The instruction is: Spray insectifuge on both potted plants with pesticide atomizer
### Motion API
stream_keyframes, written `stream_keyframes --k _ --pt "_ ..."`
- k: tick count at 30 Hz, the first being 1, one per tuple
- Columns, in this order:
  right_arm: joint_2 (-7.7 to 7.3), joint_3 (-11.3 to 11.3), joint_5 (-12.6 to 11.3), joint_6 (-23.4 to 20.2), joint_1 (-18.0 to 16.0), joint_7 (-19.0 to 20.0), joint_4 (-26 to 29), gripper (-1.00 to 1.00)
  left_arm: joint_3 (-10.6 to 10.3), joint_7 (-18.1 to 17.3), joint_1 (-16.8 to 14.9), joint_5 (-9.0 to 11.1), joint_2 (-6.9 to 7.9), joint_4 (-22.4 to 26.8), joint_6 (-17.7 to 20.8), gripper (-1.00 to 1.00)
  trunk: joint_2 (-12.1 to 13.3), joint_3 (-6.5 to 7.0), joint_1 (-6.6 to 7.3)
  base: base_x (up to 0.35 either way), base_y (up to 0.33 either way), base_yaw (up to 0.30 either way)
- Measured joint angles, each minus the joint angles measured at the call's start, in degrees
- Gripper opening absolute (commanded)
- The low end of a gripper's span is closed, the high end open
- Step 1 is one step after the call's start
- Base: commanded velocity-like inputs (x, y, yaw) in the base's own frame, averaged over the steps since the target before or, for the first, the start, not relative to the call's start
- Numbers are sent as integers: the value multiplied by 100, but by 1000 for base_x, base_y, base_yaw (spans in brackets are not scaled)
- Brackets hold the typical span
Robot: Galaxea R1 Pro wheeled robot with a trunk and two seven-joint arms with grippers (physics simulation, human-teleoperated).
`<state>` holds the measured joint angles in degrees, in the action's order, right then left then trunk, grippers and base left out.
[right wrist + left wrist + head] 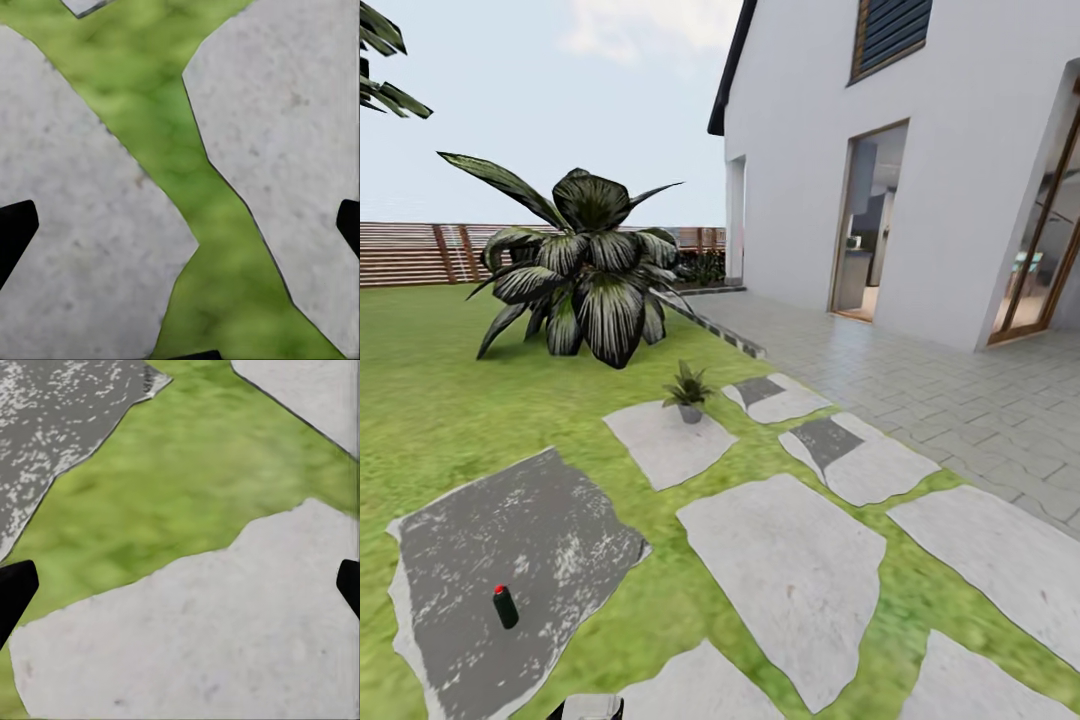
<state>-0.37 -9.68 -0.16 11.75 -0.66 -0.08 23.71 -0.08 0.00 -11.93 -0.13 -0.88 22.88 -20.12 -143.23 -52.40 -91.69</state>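
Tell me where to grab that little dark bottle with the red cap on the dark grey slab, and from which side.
Take the atomizer around its dark cylindrical body, below the red cap. It stands about upright on the dark slab with nothing near it, so a level approach from the robot's side looks simplest, fingers straddling the body. The left pincer is open over a pale slab and seems the nearer one.
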Motion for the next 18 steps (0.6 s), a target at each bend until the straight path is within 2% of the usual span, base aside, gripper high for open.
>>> stream_keyframes --k 18 --pt "0 -7 0 0 0 0 2 100 0 2 0 1 0 0 0 100 0 0 0 255 -235 0"
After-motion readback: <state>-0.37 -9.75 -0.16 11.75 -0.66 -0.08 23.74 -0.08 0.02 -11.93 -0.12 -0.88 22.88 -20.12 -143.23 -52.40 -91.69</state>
